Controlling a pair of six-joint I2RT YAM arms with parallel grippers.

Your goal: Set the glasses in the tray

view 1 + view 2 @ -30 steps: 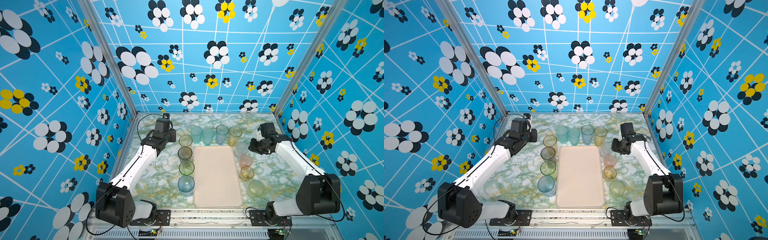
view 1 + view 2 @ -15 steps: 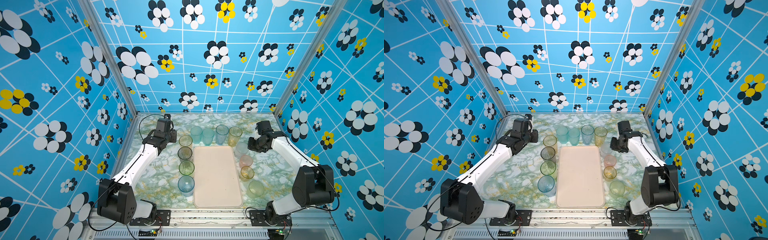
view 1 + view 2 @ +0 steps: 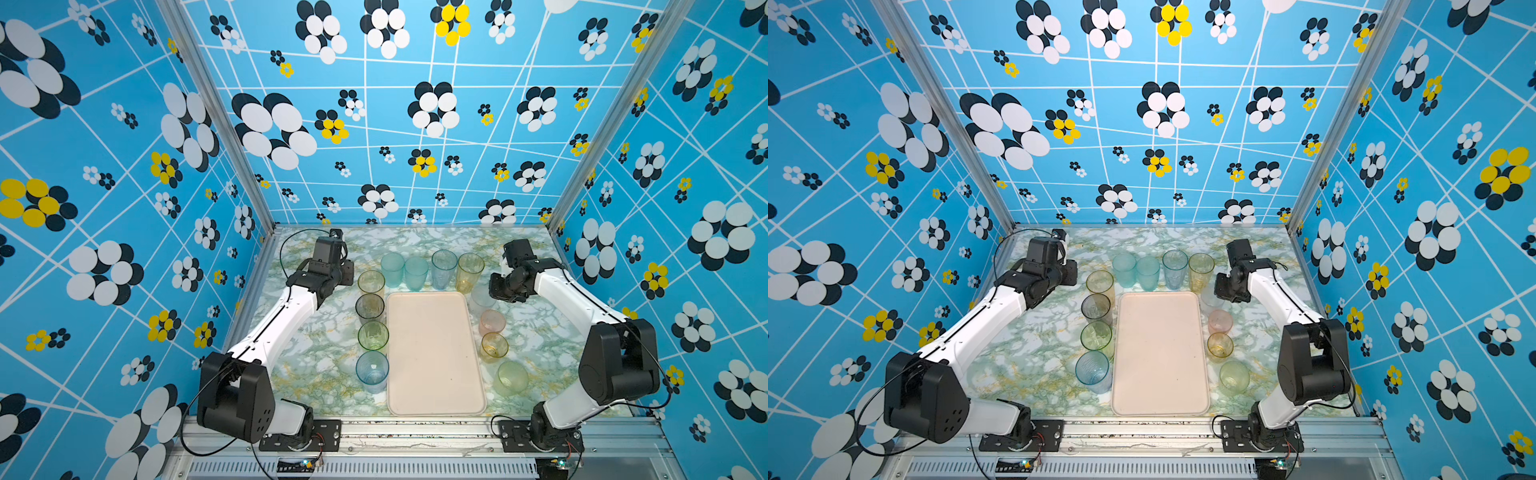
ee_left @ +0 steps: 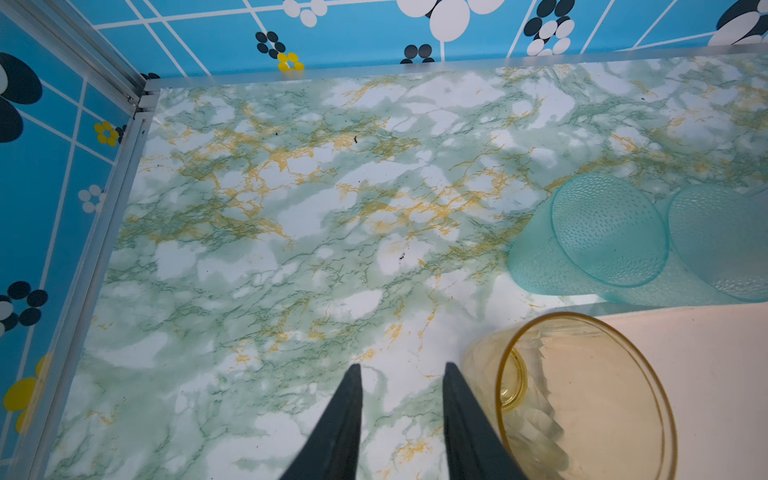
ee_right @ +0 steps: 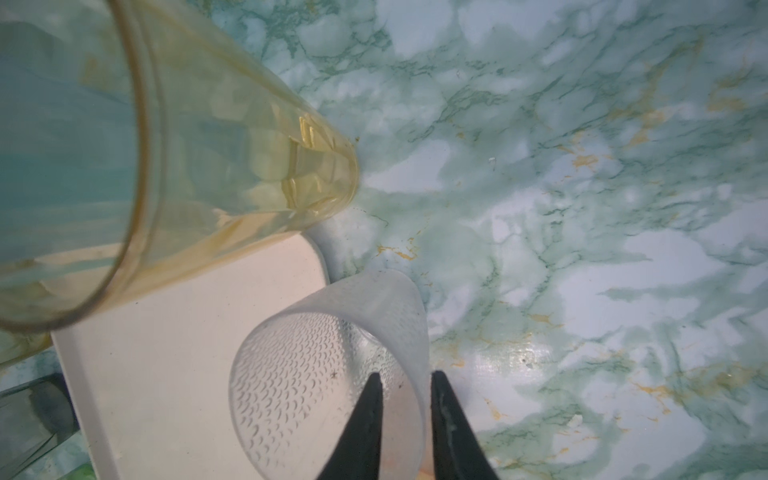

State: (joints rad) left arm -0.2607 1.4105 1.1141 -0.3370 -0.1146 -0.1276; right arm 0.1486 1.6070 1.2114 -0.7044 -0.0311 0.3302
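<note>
glasses [image 3: 372,370] line three tray [image 3: 434,353] sides; right gripper [image 3: 495,293] at whitish glass [image 3: 480,298]

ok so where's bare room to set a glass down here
The tray is entirely bare inside. Open table also lies between the left arm and the left column of glasses, and behind the far row. Crowded: both, plus the right column, line the tray's edges.

We are looking into a robotics lab test cell: a left arm [image 3: 282,328] and a right arm [image 3: 573,299] bolted to an aluminium rail [image 3: 415,436] at the near edge, exposed wiring, aluminium corner posts [image 3: 220,116], walls [image 3: 415,70] papered in blue flower print, and a marble-film surface [image 3: 324,357].
</note>
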